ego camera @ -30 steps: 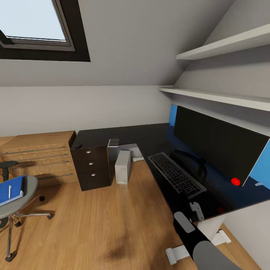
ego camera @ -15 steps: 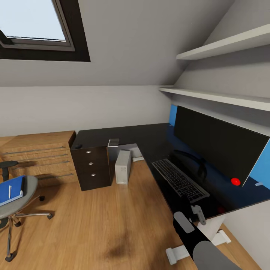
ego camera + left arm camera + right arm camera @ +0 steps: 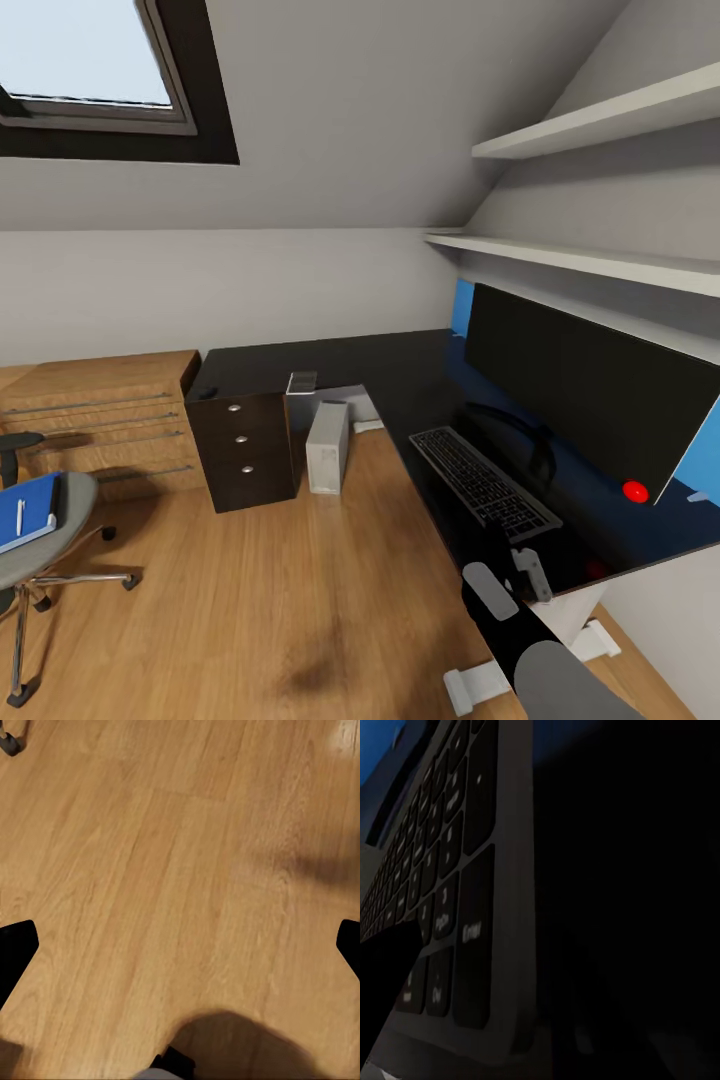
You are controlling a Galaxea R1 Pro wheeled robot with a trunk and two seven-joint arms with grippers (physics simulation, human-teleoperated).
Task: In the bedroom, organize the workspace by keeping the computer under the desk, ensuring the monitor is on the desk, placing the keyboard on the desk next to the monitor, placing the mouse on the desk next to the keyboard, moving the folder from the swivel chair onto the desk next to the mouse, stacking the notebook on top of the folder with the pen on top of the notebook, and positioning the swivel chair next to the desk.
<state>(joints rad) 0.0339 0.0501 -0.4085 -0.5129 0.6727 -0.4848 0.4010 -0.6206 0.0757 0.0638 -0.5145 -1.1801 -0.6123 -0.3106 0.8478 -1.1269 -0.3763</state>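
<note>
A: What is showing right now?

B: From the head view, the keyboard (image 3: 486,485) is lying on the desk (image 3: 330,362), angled, just in front of the monitor (image 3: 590,398). The right gripper (image 3: 520,570) is sitting at the keyboard's near end, at the desk's front edge. In the right wrist view the keys (image 3: 450,907) are looming very close — whether the fingers are released or clenched on anything, I cannot tell.

A: And the left gripper?

B: Its dark fingertips (image 3: 16,952) are spread wide apart over bare wood floor (image 3: 180,870), grasping nothing.

A: What could be going wrong from here?

B: My guess — a push at that end could be skewing the keyboard into the monitor's stand, or sliding its corner off the front edge. The mouse (image 3: 206,391) is resting far off on the desk's other wing, above the drawers (image 3: 241,452), so it needs moving. The folder (image 3: 26,510) is lying on the chair (image 3: 40,545) well apart from the desk, with a pen (image 3: 19,516) on top; a careless lift could be rolling that pen off. The computer (image 3: 327,446) is standing under the desk
</note>
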